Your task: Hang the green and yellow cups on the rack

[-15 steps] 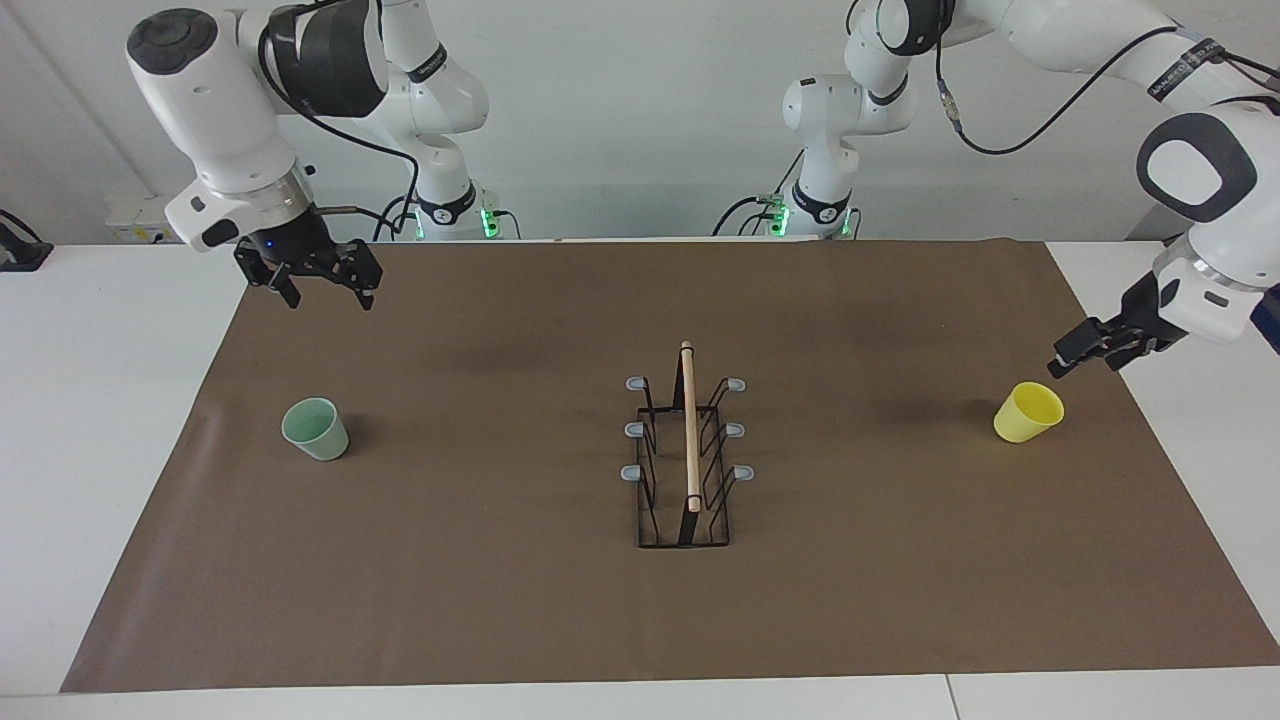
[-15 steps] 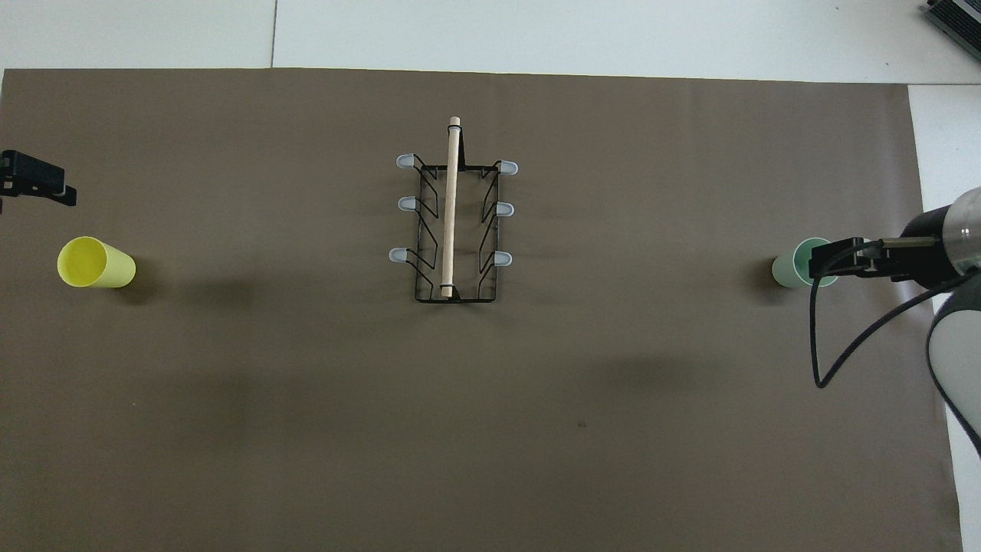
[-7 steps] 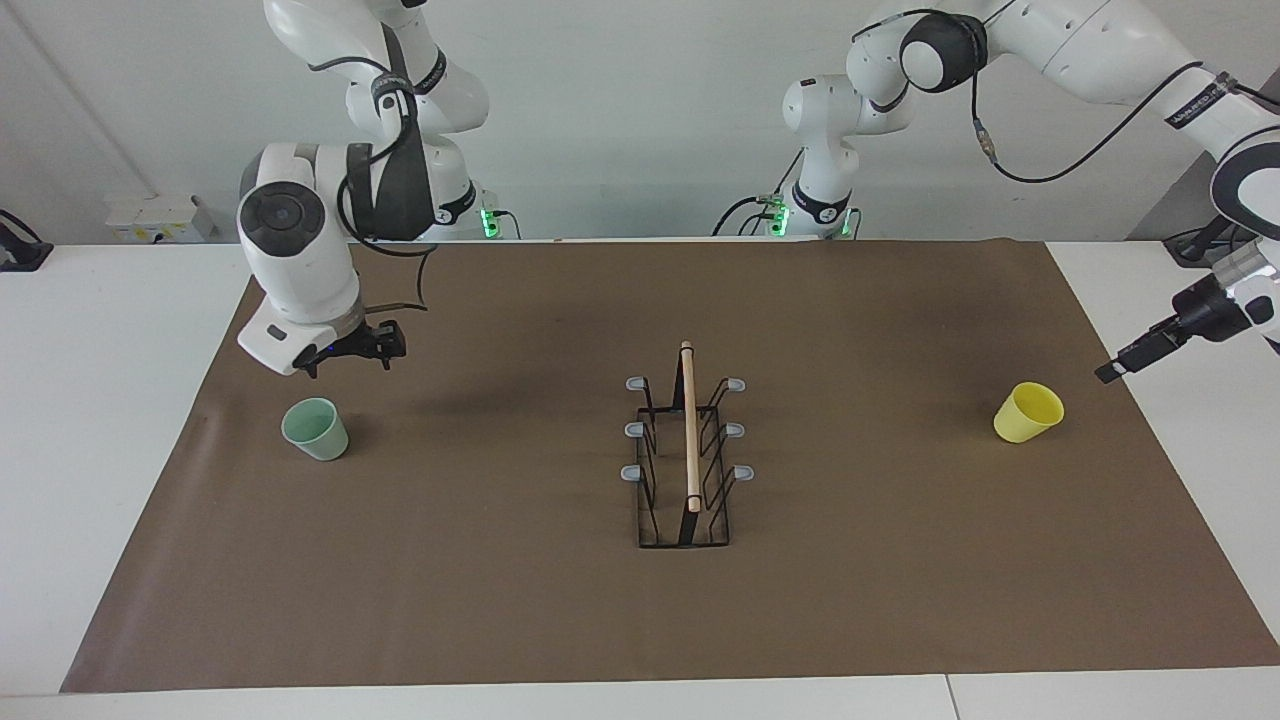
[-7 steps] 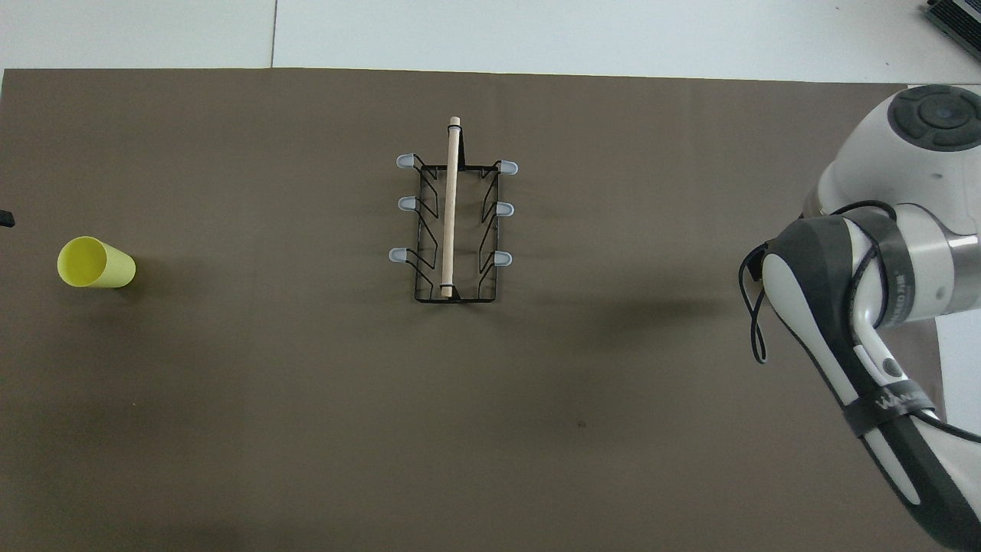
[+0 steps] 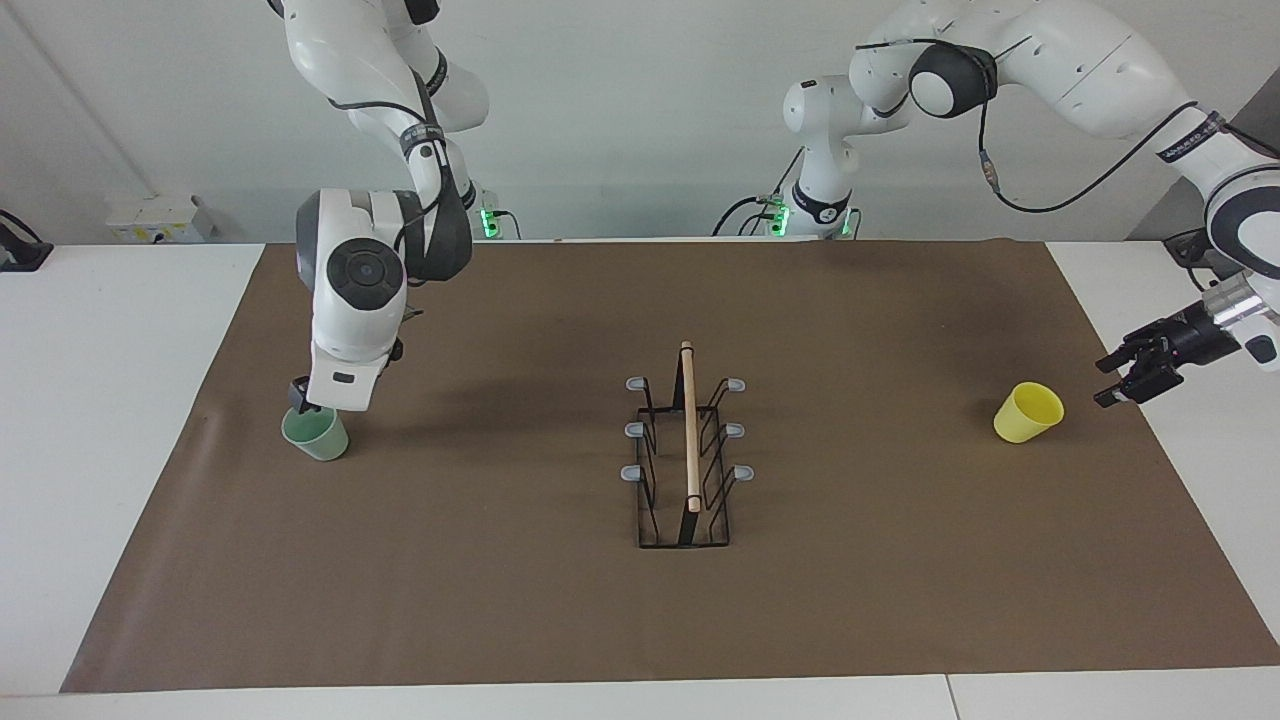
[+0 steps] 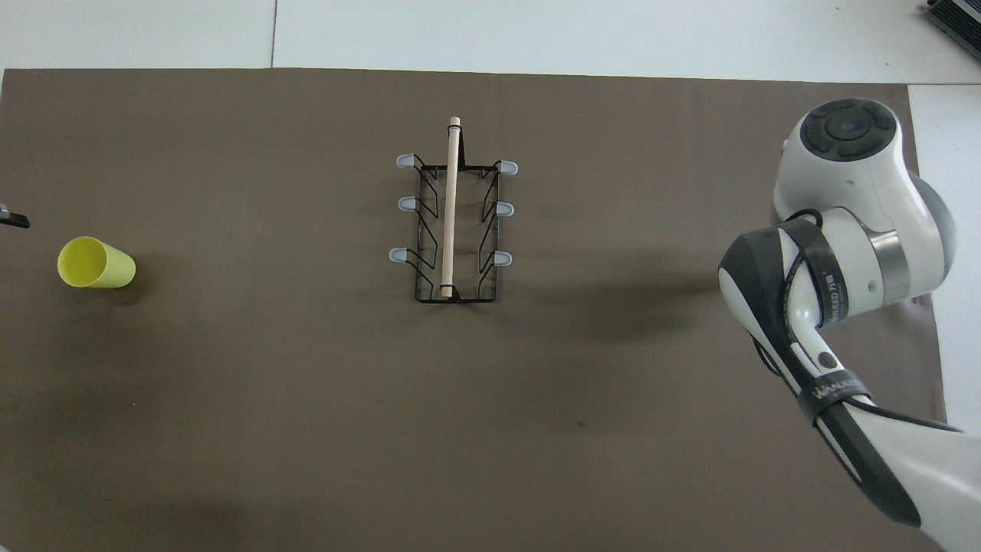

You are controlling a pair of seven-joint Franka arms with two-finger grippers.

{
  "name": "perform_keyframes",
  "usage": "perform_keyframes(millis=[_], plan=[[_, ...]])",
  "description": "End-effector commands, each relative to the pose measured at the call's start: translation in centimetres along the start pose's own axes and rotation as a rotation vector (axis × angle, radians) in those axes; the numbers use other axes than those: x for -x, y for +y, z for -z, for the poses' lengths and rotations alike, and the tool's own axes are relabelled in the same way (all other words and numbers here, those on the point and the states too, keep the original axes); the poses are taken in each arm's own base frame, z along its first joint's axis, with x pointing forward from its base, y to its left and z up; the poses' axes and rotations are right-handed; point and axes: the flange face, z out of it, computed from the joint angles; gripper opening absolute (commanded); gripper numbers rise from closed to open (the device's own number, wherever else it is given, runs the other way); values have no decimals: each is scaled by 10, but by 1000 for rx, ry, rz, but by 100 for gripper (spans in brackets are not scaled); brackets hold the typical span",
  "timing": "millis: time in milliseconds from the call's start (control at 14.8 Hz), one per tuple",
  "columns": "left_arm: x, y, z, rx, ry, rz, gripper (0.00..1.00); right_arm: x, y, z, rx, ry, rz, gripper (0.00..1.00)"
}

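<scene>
The mint green cup [image 5: 318, 436] stands upright on the brown mat toward the right arm's end. My right gripper [image 5: 303, 402] slants down at its rim, open; the white wrist hides most of it, and whether it touches the cup I cannot tell. In the overhead view the right arm covers this cup. The yellow cup [image 5: 1028, 412] [image 6: 96, 262] stands upright toward the left arm's end. Open and holding nothing, my left gripper [image 5: 1112, 383] [image 6: 14, 220] hovers beside it over the mat's edge. The black wire rack [image 5: 690, 430] [image 6: 451, 207] stands mid-mat, nothing on its prongs.
The brown mat [image 5: 500, 600] covers most of the white table [image 5: 100, 450]. The right arm's forearm and elbow [image 6: 843, 230] reach over the mat's corner. Both arm bases stand at the robots' edge of the table.
The right arm has swung down from high over the mat until its hand reaches the green cup's rim. The left gripper has shifted a little beside the yellow cup. Cups and rack stay put.
</scene>
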Motion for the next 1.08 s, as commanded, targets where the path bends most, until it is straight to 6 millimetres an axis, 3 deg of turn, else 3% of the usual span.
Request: perform_keyframes(millis=[0, 202, 337, 673, 741, 1010], plan=[[0, -35, -16, 32, -92, 162, 100, -13, -19, -9, 112, -75, 194, 100], [3, -79, -27, 137, -165, 394, 100, -49, -49, -30, 256, -216, 410, 100], [2, -85, -39, 169, -167, 581, 100, -71, -56, -52, 321, -320, 561, 100], [2, -101, -59, 295, -176, 866, 100, -90, -63, -87, 366, -433, 701, 100], [2, -106, -57, 307, -187, 889, 100, -90, -68, -98, 369, -458, 725, 100], [3, -140, -83, 451, -213, 1069, 100, -84, -67, -111, 396, -504, 757, 100]])
